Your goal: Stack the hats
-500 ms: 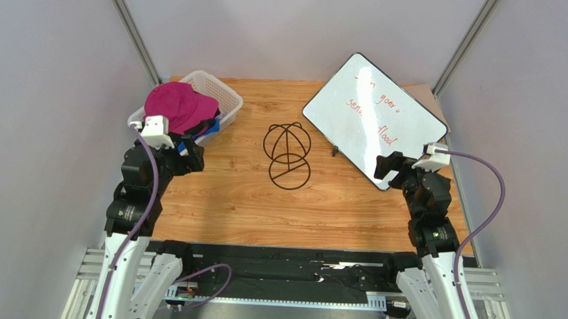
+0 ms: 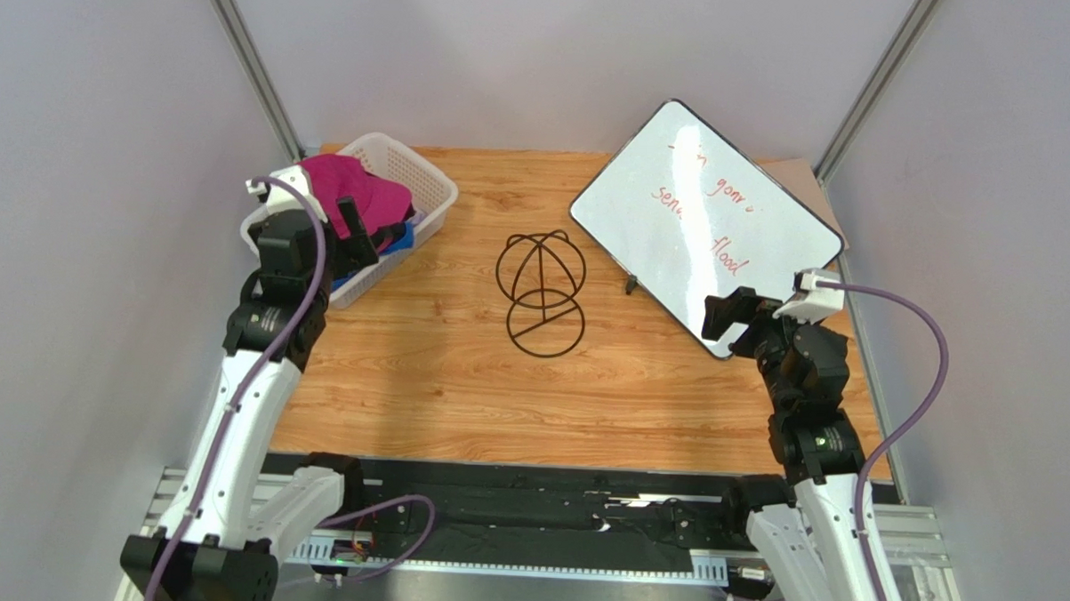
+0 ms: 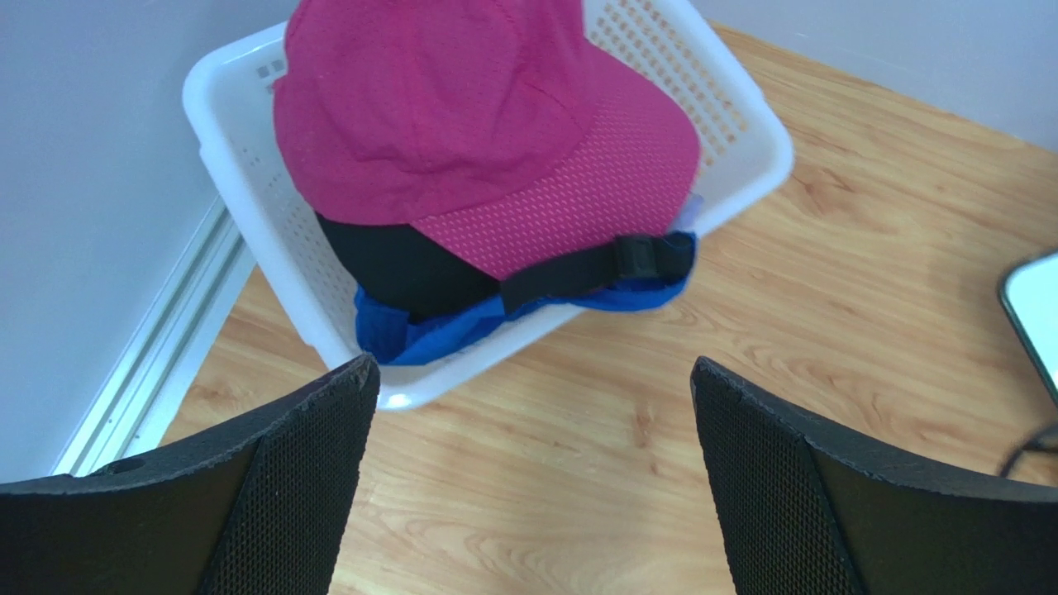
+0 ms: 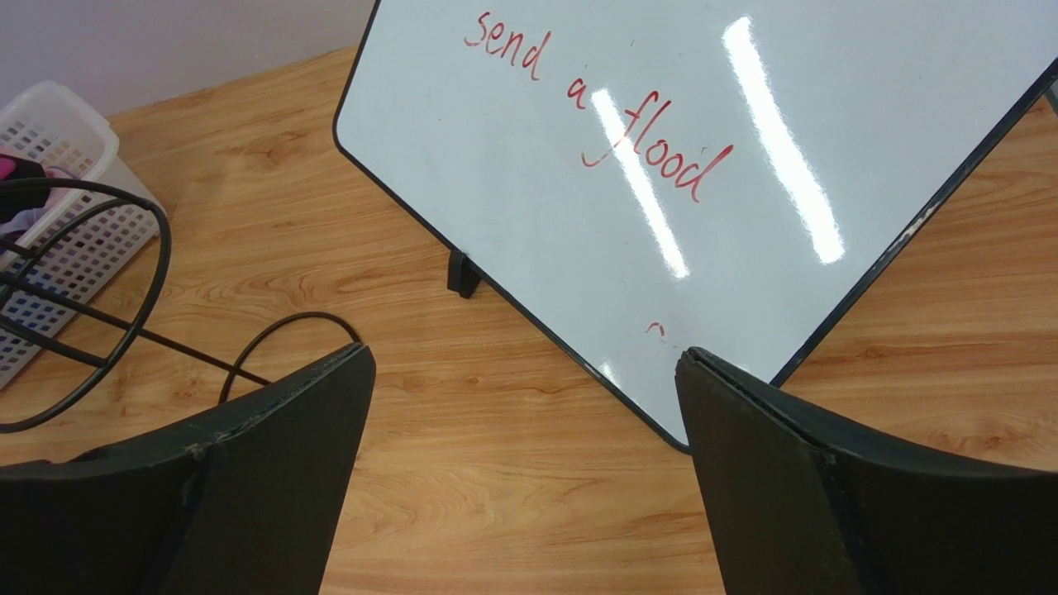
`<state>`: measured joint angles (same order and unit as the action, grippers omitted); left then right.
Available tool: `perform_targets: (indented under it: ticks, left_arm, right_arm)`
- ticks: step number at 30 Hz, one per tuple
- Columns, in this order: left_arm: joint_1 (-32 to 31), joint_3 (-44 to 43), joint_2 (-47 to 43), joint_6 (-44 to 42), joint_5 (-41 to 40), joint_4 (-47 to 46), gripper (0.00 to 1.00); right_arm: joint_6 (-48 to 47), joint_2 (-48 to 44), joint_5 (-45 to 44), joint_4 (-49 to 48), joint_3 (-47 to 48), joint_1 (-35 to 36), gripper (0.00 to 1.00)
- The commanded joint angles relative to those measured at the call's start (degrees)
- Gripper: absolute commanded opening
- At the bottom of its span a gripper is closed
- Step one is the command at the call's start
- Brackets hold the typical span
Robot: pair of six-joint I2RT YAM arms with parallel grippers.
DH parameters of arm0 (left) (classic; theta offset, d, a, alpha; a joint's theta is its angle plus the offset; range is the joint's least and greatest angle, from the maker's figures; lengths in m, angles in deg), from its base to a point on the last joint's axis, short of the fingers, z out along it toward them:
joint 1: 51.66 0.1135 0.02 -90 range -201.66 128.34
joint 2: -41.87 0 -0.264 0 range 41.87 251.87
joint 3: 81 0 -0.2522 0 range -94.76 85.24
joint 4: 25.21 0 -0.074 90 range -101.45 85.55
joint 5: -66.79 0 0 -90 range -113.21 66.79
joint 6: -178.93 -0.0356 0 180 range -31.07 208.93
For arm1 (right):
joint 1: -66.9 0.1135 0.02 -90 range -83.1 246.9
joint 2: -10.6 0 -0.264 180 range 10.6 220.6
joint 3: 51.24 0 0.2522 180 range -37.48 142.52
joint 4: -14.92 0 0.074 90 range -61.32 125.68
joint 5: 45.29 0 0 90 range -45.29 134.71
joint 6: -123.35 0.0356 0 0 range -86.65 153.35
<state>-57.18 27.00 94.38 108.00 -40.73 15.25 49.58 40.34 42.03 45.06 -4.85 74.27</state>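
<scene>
On the far left of the wooden counter point(image 2: 418, 377), my left hand point(image 3: 532, 384) hangs just short of the white plastic mesh basket point(image 3: 230, 149), its fingers spread wide with nothing between them. The hats are piled in that basket. The magenta fabric cap point(image 3: 472, 112) is on top, the black cap point(image 3: 385, 267) is under it, and the royal blue cap point(image 3: 422, 337) is lowest, spilling over the near rim. I can't make out any others beneath.

My worry is the pile coming up as one. The magenta cap's black strap and buckle lie across the blue fabric, so a deep pinch could catch two caps. The light basket might also tip or slide towards me if a brim snags the mesh. A shallow pinch on soft cloth could simply slip off.

At the middle stands the black wire dome stand point(image 2: 541, 294), bare. It looks light, so a cap dragged across it could shove it.

On the right, my right hand point(image 4: 522, 360) is also wide and empty, close to the tilted whiteboard point(image 2: 704, 220). A careless swing there could knock its prop.
</scene>
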Motion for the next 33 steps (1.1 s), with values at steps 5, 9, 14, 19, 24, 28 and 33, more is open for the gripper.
perform_targets:
  ticks: [5, 9, 14, 19, 24, 28, 33]
  left_arm:
    - [7.8, 1.4, 9.6, 5.0, 2.3, -14.7, 1.00]
    - [13.3, 4.4, 12.6, 8.7, 7.4, -20.6, 0.98]
    - [15.0, 6.7, 15.5, 10.3, 7.6, -26.3, 0.97]
    - [17.3, 4.6, 21.9, 11.9, 9.3, -29.1, 0.95]
    - [19.0, 2.5, 27.3, 14.4, 11.4, -31.0, 0.92]
    - [19.1, 0.1, 29.6, 14.4, 11.5, -31.4, 0.88]
    - [19.2, 1.0, 29.9, 15.7, 10.9, -33.6, 0.86]
  right_arm:
    - [0.4, -0.4, 1.8, -1.4, 0.3, 0.0, 1.00]
    - [0.5, -0.6, 4.3, -1.4, -0.1, -0.1, 1.00]
    - [0.6, -0.6, 5.6, -1.7, -0.4, 0.0, 0.99]
    - [0.8, -0.5, 7.2, -1.7, -0.5, -0.1, 0.99]
    - [0.7, -0.4, 7.6, -1.6, -0.5, -0.1, 0.99]
    - [0.6, -0.2, 8.2, -1.9, -0.7, 0.0, 0.99]
    - [0.7, 0.7, 8.5, -2.1, -0.7, 0.0, 0.99]
